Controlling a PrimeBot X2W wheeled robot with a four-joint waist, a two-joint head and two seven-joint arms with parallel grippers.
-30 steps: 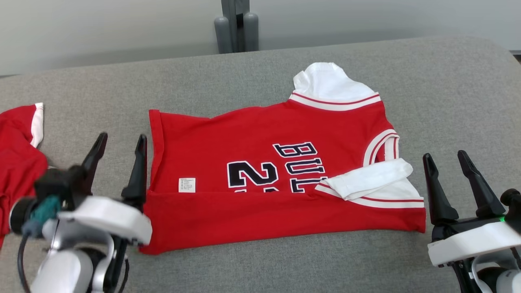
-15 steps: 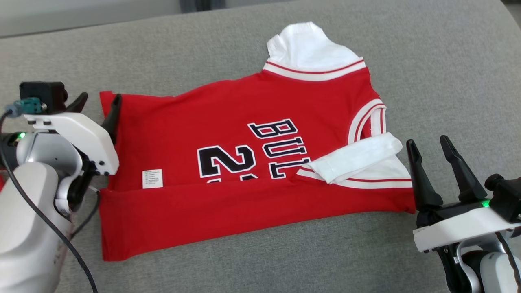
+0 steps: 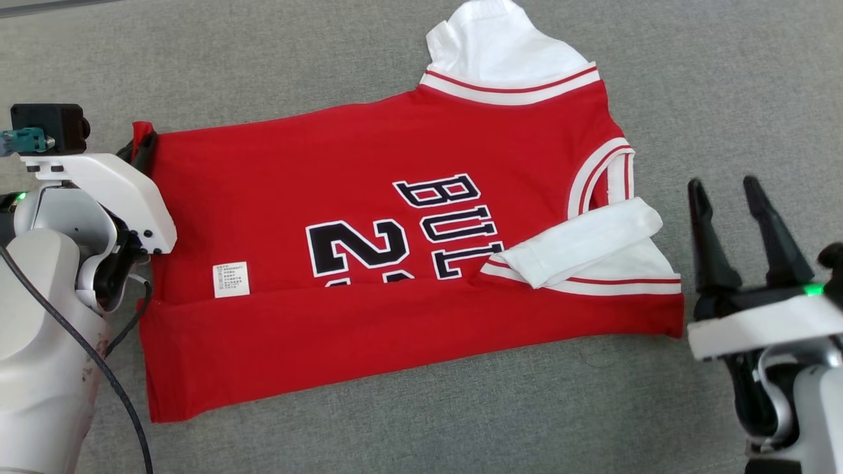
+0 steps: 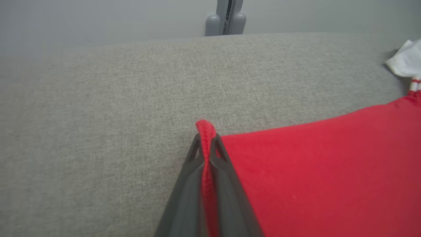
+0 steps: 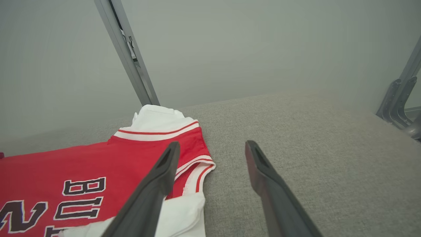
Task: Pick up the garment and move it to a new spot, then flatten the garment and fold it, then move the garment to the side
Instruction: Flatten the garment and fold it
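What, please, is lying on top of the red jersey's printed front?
A white sleeve and a folded-up red strip of the jersey lie there; they hide the rest of the lettering and number.

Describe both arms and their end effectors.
Left end effector: two long dark tapering fingers, white housing, black box with teal plug, black cable, pale grey forearm. Right end effector: matching dark prongs, white cover, green light.

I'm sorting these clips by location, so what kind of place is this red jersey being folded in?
Likely an indoor robot test space, not a home: a wide grey fabric-covered surface as workbench, a bare pale grey wall behind it, and a grey metal frame post at its far edge.
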